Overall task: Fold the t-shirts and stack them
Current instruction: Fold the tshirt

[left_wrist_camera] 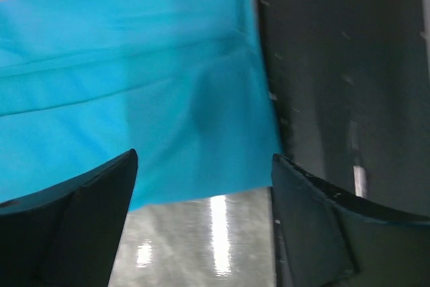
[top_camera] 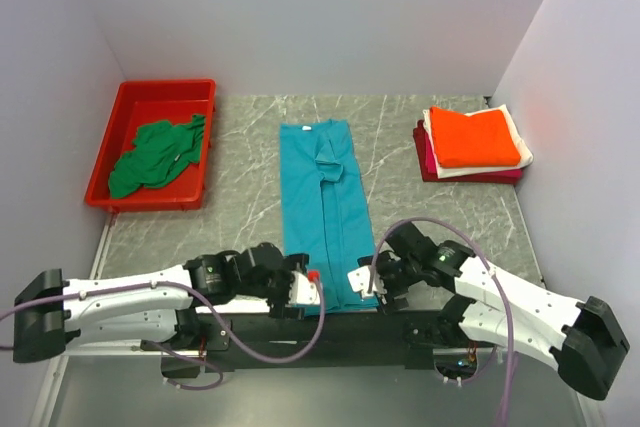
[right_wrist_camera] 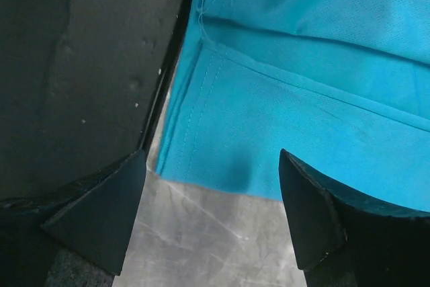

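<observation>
The teal t-shirt [top_camera: 325,202] lies flat in the middle of the table, folded lengthwise into a long strip, collar at the far end. My left gripper [top_camera: 306,289] is open just off its near left corner, and my right gripper [top_camera: 364,281] is open just off its near right corner. In the left wrist view the gripper [left_wrist_camera: 205,186] straddles the teal hem [left_wrist_camera: 168,119], empty. In the right wrist view the gripper [right_wrist_camera: 211,189] straddles the hem corner [right_wrist_camera: 269,126], empty. A dark green t-shirt [top_camera: 155,155] lies crumpled in the bin. Orange [top_camera: 478,135], white [top_camera: 517,152] and magenta [top_camera: 432,169] t-shirts sit folded in a stack at the far right.
A red plastic bin [top_camera: 150,97] stands at the far left. The black mounting rail [top_camera: 330,325] runs along the table's near edge, right at the shirt's hem; it shows in the left wrist view [left_wrist_camera: 342,65] and in the right wrist view [right_wrist_camera: 80,65]. White walls enclose the table.
</observation>
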{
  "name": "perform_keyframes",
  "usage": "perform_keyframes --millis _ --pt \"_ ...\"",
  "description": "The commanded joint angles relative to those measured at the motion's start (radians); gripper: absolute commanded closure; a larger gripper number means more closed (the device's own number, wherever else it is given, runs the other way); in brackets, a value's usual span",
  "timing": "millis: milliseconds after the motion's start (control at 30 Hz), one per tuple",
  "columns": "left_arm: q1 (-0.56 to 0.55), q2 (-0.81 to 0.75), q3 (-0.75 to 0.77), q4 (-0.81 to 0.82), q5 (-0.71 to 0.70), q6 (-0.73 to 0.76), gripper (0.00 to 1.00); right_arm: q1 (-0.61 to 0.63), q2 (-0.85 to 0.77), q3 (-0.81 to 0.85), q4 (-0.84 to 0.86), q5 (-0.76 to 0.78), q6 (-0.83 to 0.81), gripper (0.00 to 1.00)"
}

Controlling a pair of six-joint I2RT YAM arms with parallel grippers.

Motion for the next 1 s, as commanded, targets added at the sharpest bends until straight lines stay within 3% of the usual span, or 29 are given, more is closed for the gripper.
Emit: perform_keyframes --millis 0,67,233,600,733,900,967 --pt "-0.078 0.02 -0.018 0.023 -0.098 0.014 0.17 0.045 -0.035 -0.019 0.134 0.125 0.008 0.17" --pt "-0.127 0.06 -0.018 0.027 -0.114 0.001 0.24 0.059 -0.017 -0.036 0.149 0.183 0.009 0.18" --pt "-0.224 0.19 -0.001 0.072 -0.159 -0.025 0.28 0.121 0.02 -0.041 0.186 0.222 0.047 0.23" --pt "-0.238 0.293 -0.026 0.125 -0.245 -0.011 0.3 0.234 0.02 -0.047 0.188 0.255 0.081 0.24" --pt "-0.24 0.363 -0.024 0.101 -0.294 -0.006 0.52 0.237 0.017 -0.038 0.182 0.248 0.081 0.24" --pt "-0.249 0.407 -0.02 0.093 -0.269 0.001 0.7 0.241 0.0 -0.046 0.171 0.254 0.069 0.24" --pt "-0.25 0.399 -0.024 0.092 -0.276 0.0 0.85 0.241 -0.006 -0.053 0.168 0.257 0.057 0.24"
